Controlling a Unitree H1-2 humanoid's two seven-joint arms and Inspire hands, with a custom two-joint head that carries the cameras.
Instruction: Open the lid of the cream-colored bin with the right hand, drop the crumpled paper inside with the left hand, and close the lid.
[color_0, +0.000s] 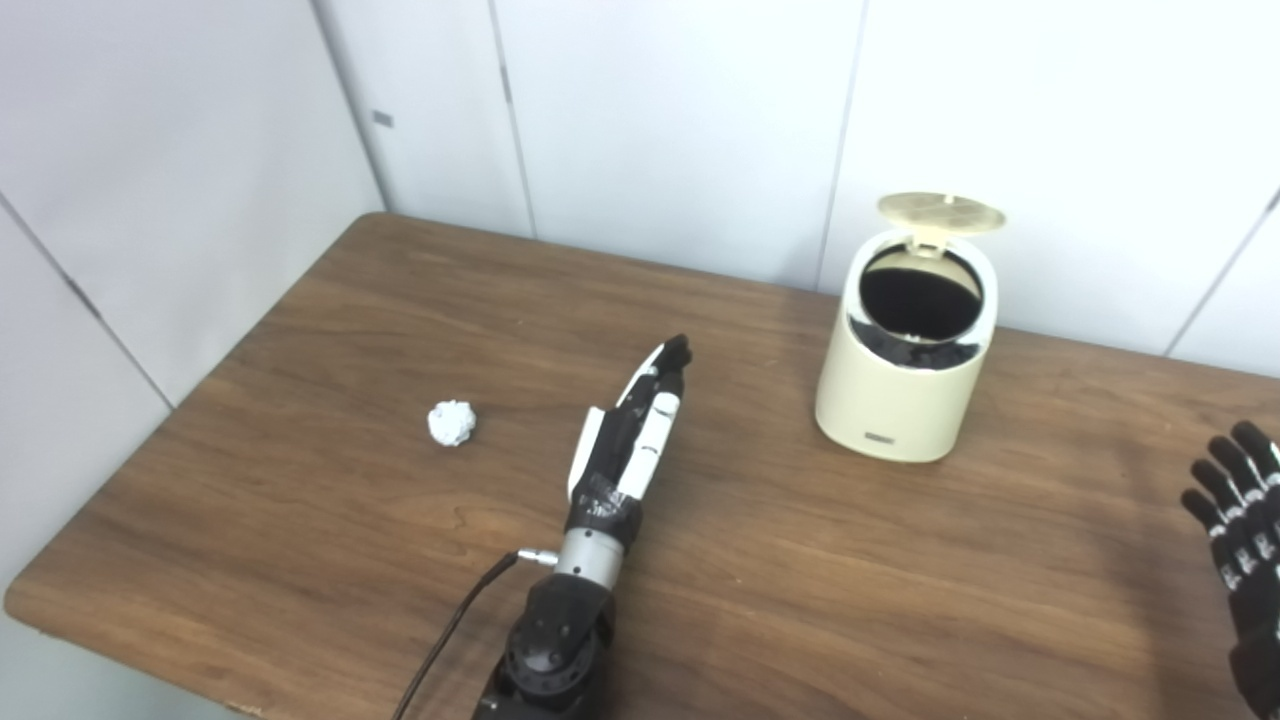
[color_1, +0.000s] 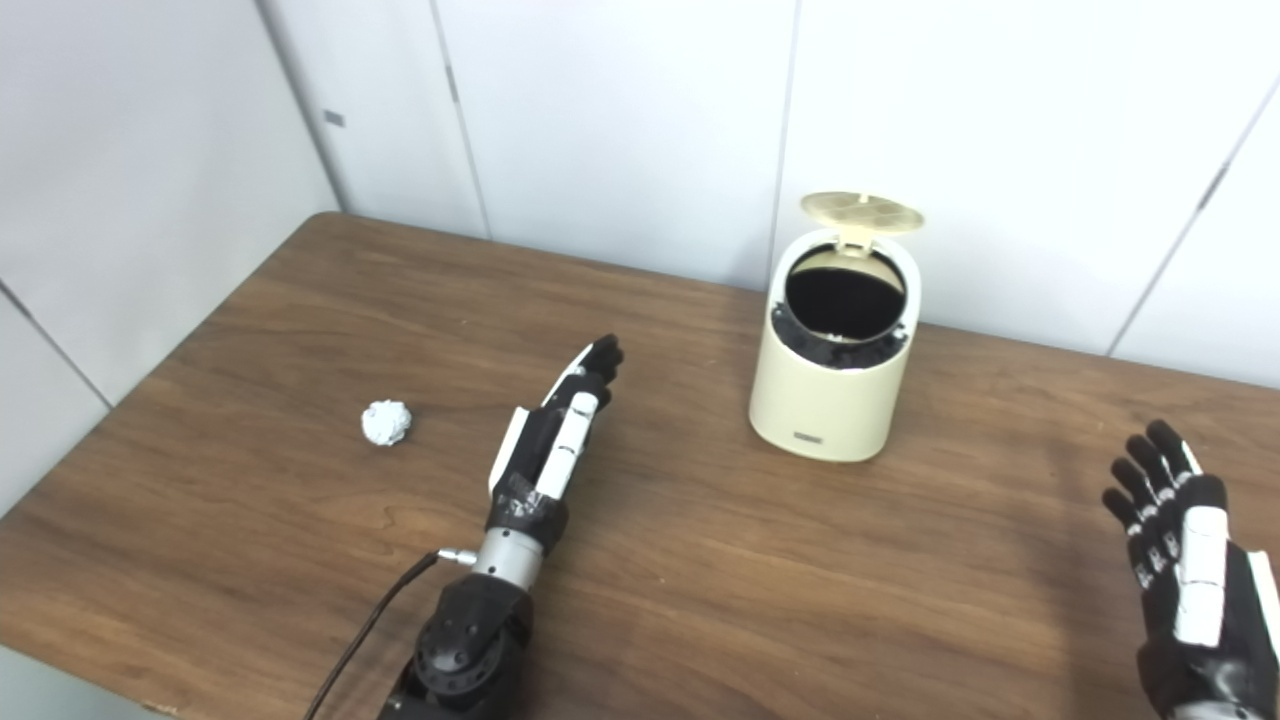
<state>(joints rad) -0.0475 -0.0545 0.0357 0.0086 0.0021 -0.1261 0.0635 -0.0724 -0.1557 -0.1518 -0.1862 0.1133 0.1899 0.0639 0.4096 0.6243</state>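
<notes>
Two head cameras, side by side, look down and forward over the worktop (color_0: 300, 560) from its near edge; both share most of its surface.

You are getting bright, even light from overhead; it is washing out the white wall panels (color_0: 660, 120) and laying a pale sheen along the tabletop's (color_1: 700, 600) left edge. Shadows are staying soft. Both views are looking slightly soft, and the bin's (color_1: 830, 400) mouth is reading pure black.
</notes>
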